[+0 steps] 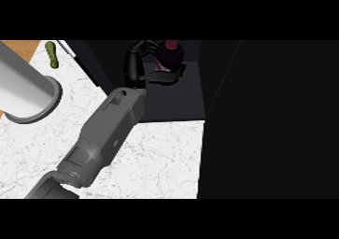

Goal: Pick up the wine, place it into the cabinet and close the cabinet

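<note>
Seeing my left hand [139, 59] inside the dark cabinet [173, 101], curled round the wine [172, 50]; the dark-red bottle stands between fingers and thumb, label too dark to read.

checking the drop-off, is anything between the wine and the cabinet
Nothing visible stands between them: the left hand is curled round the wine, which is already within the dark cabinet opening.

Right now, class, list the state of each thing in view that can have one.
wine bottle: inside the cabinet, held by the left hand.
left hand: fingers curled round the bottle.
cabinet: open.
green vegetable: lying on the counter.
grey cylinder: standing upright.
</note>
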`<state>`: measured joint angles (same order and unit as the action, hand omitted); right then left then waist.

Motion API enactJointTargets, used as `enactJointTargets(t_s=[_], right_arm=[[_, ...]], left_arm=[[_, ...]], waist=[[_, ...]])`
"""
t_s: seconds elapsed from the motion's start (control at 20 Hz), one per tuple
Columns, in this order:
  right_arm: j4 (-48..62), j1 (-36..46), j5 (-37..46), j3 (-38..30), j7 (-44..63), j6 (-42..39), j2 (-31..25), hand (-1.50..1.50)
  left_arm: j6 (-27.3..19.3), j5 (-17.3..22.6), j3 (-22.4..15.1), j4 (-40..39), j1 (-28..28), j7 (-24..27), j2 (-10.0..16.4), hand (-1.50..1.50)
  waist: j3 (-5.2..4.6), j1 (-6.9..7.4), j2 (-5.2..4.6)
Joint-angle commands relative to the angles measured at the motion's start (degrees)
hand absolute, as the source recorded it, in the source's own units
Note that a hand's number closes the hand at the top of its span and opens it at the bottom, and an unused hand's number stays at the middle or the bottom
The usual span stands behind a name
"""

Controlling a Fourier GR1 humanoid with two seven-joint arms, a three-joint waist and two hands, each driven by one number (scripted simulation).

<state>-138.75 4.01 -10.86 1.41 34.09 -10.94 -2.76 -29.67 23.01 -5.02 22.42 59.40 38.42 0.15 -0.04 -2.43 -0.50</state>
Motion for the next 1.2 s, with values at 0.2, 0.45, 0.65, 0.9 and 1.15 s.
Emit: enactJointTargets(t_s=[0.2,0.45,0.65,0.9,1.15], right_arm=[[-3.99,0.96,-3.72,-1.0,2.26,0.29,-0.54,-1.5],[-3.8,0.81,-4.73,-1.82,2.72,0.06,-0.9,-1.5],[-2.64,0.02,-2.66,0.18,0.45,0.62,1.22,-1.5],[-4.49,-0.78,-2.67,1.37,1.92,0.22,0.5,-1.5],[-2.93,-0.74,-5.5,-1.96,-0.36,-1.81,-1.11,-1.5]], left_arm=[[3.61,3.26,6.44,-7.05,3.06,0.95,-0.03,1.5],[7.22,6.78,9.17,-7.65,4.19,1.02,1.07,1.5],[6.42,6.39,8.86,-10.17,3.84,4.12,0.88,1.5],[5.67,5.83,9.03,-12.52,4.67,4.38,-0.15,1.5],[4.54,4.8,8.73,-14.75,3.93,6.19,0.49,-1.5]], waist=[[-0.01,-0.13,-0.31],[0.0,-0.67,-0.46],[0.0,-0.86,-0.65],[0.01,-0.89,-0.49],[0.05,-1.35,-0.73]])
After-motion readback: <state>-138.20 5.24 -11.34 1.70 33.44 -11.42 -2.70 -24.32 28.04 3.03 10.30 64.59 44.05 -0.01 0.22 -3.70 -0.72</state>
